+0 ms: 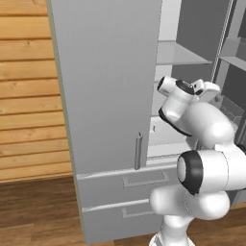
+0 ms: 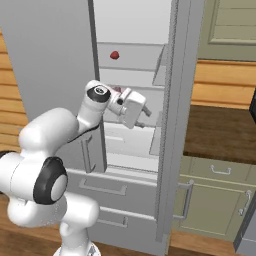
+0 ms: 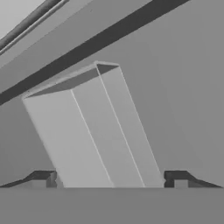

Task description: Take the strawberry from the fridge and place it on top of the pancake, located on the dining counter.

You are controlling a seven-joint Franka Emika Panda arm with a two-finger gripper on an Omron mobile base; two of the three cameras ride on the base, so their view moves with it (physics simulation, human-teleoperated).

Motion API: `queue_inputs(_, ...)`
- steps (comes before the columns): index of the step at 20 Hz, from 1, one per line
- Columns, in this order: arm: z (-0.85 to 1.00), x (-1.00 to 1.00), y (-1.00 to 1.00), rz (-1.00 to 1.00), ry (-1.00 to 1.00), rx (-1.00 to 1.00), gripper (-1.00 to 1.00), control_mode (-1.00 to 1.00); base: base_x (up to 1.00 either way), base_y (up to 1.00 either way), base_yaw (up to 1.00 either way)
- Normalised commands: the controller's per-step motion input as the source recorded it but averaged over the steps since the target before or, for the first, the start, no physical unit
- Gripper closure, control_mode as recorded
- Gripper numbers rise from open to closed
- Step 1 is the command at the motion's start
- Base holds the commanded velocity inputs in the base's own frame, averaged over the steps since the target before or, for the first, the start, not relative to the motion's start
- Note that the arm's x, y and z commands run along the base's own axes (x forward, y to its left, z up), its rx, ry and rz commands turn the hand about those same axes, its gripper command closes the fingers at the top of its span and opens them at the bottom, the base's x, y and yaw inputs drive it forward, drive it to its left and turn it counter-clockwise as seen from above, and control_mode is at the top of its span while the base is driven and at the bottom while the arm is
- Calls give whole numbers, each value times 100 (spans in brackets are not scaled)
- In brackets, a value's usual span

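Matt grey fridge point(image 1: 105, 86), smooth.

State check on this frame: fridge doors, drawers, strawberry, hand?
fridge: only the right upper door swung open, pale shelves exposed.
fridge drawers: both shut.
strawberry: resting on an upper shelf, untouched.
hand: open, empty, in front of the fridge below the strawberry's shelf.
lower cabinet doors: shut.

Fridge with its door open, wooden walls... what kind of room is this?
Most likely a kitchen: a tall grey fridge with a strawberry on a shelf, and green cupboards under a dark counter.
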Motion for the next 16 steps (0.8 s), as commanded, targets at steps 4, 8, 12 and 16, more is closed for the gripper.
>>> queue_inputs(4, 0, -3, 81, -1, -14, -2, -100, -100, 0, 0, 0)
queue_inputs(8, 0, 0, 96, -8, -22, 7, -100, -100, 0, 0, 0)
queue_inputs(12, -3, -1, 86, -5, -21, 20, -100, -100, 0, 0, 0)
queue_inputs(16, -13, 0, 88, 0, -23, 24, -100, -100, 0, 0, 0)
